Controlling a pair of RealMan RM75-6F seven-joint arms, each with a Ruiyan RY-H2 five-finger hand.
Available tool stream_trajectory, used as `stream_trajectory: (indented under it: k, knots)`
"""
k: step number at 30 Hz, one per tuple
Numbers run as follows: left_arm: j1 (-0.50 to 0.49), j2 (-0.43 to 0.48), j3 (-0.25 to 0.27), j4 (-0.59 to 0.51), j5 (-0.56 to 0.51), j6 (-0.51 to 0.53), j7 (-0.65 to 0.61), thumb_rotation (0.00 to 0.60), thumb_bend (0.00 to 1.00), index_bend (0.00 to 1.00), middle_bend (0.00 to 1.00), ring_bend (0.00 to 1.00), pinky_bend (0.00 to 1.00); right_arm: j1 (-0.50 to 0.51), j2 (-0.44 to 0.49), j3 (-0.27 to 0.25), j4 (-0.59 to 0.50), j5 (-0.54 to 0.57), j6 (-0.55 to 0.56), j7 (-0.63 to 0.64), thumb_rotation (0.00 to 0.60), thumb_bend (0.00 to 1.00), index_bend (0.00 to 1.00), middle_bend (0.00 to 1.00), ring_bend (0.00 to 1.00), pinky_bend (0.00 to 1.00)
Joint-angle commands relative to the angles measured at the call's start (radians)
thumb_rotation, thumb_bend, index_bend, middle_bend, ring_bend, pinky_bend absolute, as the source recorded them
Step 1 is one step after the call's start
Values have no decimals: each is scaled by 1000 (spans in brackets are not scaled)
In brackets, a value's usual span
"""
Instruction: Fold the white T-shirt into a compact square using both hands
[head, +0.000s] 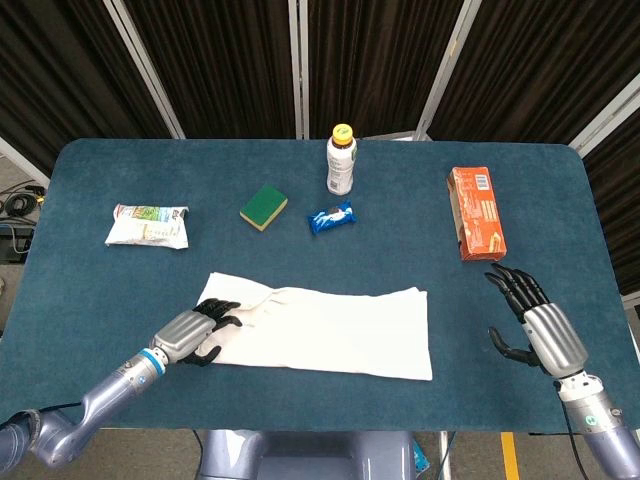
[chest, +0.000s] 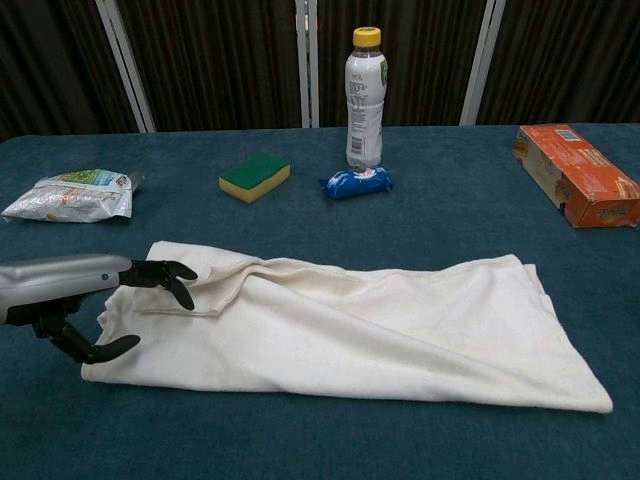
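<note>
The white T-shirt (head: 325, 330) (chest: 350, 325) lies folded into a long band across the near part of the blue table (head: 330, 220). My left hand (head: 195, 333) (chest: 70, 295) rests at the band's left end, fingers spread over the cloth's corner, thumb below the edge, holding nothing. My right hand (head: 530, 322) is open with fingers spread, over bare table to the right of the shirt, well apart from it; the chest view does not show it.
Behind the shirt stand a bottle (head: 341, 160) (chest: 365, 97), a green-yellow sponge (head: 263, 206) (chest: 254, 174) and a blue snack pack (head: 330, 218) (chest: 355, 182). A snack bag (head: 148, 226) (chest: 72, 195) lies far left, an orange box (head: 474, 212) (chest: 577, 188) at the right.
</note>
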Motion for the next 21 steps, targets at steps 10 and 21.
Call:
stream_trajectory:
  k: [10, 21]
  knots:
    - [86, 167, -39, -126, 51, 245, 43, 579, 505, 214, 0, 0, 0, 8, -12, -22, -3, -19, -33, -39, 600, 374, 85, 0, 0, 0]
    - [235, 215, -109, -284, -115, 488, 429, 591, 0, 0, 0, 0, 0, 53, -61, -70, 47, -80, -133, -141, 600, 99, 95, 0, 0, 0]
